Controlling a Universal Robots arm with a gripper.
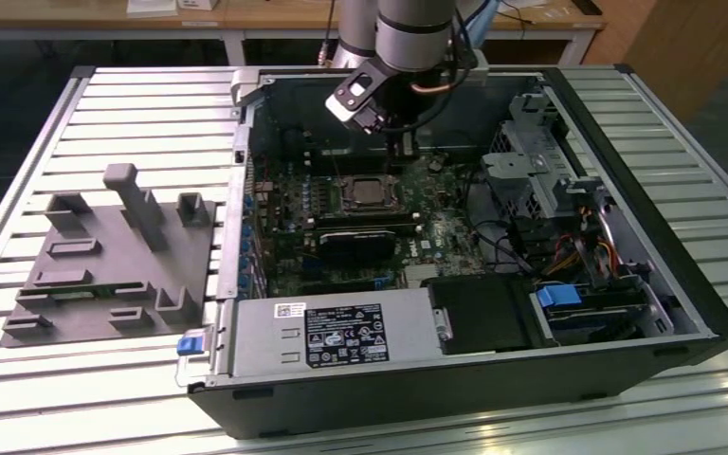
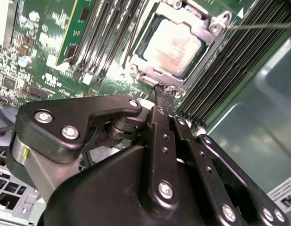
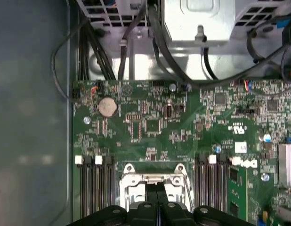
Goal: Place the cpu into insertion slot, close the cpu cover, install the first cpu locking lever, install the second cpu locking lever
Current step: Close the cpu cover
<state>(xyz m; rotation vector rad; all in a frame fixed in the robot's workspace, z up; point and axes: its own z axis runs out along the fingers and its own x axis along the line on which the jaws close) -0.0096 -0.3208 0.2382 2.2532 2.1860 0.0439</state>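
Note:
The cpu [image 2: 174, 41], a square chip with a silver top, lies in the insertion slot [image 1: 367, 192] on the green motherboard. The cpu cover [image 2: 204, 35], a silver frame, lies flat around the chip. A thin wire locking lever [image 2: 261, 26] sticks out from one corner of the socket. My gripper [image 2: 160, 90] is shut, its black fingertips pressed together right at the edge of the cover frame. In the exterior view my gripper [image 1: 398, 152] hangs just behind the socket. In the first wrist view the fingers [image 3: 150, 209] sit over the silver socket frame [image 3: 131, 181].
The open computer case [image 1: 667, 275] lies on a slatted table. Black memory slots [image 3: 96, 188] flank the socket. A black heatsink-like block [image 1: 357, 242] sits in front of it. A drive cage [image 1: 535, 161] and cables stand at the exterior view's right, a grey fixture [image 1: 111, 256] outside at its left.

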